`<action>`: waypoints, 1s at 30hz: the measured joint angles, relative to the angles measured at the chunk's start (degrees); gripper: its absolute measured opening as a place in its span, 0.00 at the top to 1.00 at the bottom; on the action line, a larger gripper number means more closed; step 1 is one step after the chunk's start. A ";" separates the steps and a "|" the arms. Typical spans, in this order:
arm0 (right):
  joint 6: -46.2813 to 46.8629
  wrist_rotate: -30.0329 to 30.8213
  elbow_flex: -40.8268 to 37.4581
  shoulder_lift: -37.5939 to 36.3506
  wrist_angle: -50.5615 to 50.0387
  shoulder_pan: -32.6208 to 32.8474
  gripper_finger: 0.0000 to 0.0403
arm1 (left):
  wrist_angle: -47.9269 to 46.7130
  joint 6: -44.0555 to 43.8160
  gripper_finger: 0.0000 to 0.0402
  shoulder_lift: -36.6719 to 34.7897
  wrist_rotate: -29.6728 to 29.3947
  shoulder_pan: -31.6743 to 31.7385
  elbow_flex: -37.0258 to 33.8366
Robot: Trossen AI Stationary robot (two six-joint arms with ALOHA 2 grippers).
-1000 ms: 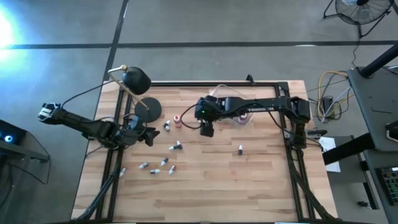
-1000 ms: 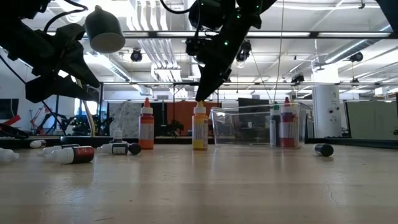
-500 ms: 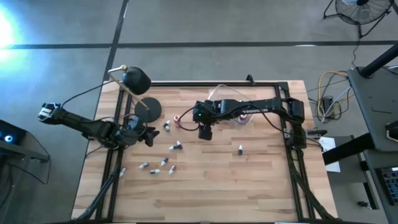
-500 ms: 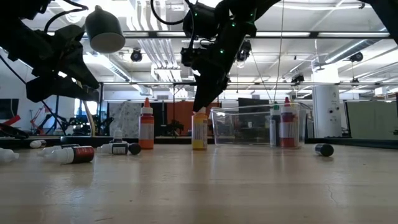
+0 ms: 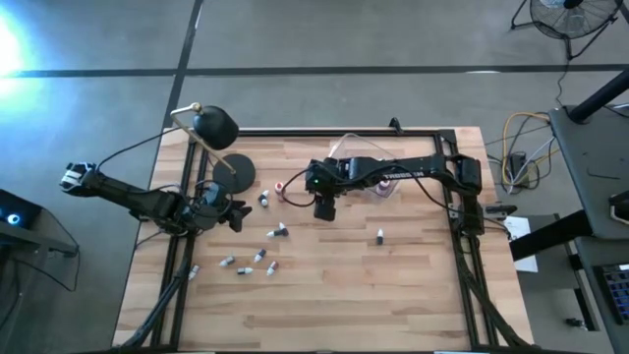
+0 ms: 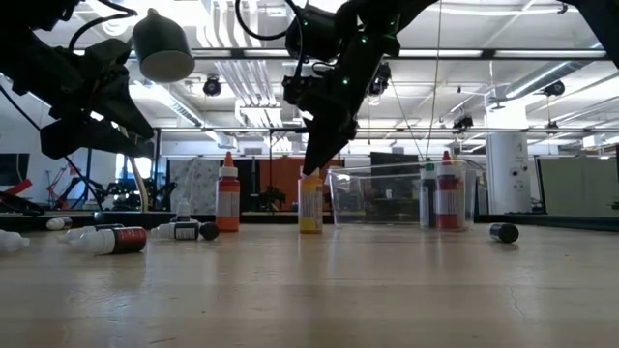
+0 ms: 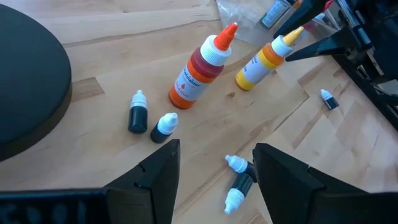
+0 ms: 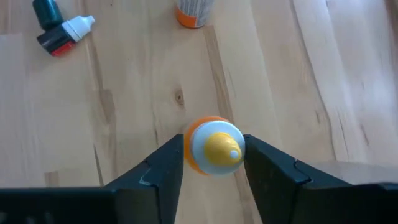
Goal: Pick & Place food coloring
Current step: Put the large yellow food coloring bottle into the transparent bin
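Note:
A yellow food coloring bottle (image 6: 310, 205) with a white collar and yellow tip stands upright on the wooden table, beside an upright orange-red bottle (image 6: 227, 198). My right gripper (image 8: 213, 149) comes down over the yellow bottle's top and is closing on it; the low view shows this gripper (image 6: 311, 172) at the cap. Several tiny dropper bottles (image 5: 278, 231) lie on their sides on the table. At the table's left my left gripper (image 7: 214, 162) hangs open above two of them (image 7: 239, 180), touching nothing. My right gripper has the yellow bottle's white collar (image 8: 194, 144), just under its tip, between its two fingers, one on each side. The fingers (image 8: 168, 163) slant down from above and from the table's right. The bottle stands upright with its base on the table.
A clear plastic tub (image 6: 406, 198) with two bottles in it stands just right of the yellow bottle. A black desk lamp (image 5: 216, 128) with a round base (image 5: 236, 172) stands at the far left. One small bottle (image 5: 380, 236) lies alone mid-table.
My right gripper has sunk a little and shifted slightly toward the table's left, so its fingertips now reach down over the yellow bottle's top instead of standing just above the tip. The bottle has stayed upright in place.

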 joint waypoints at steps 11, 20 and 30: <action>7.88 1.60 3.76 -0.71 -3.91 0.03 0.76 | 0.02 -0.02 0.56 0.00 0.02 0.01 0.00; 14.25 21.54 19.91 -9.38 -20.58 -1.84 0.75 | 0.11 0.04 0.56 -0.02 0.02 0.01 0.00; 25.34 16.99 5.05 -13.13 -27.91 -10.32 0.75 | -0.17 0.71 0.56 0.00 -0.37 0.01 0.00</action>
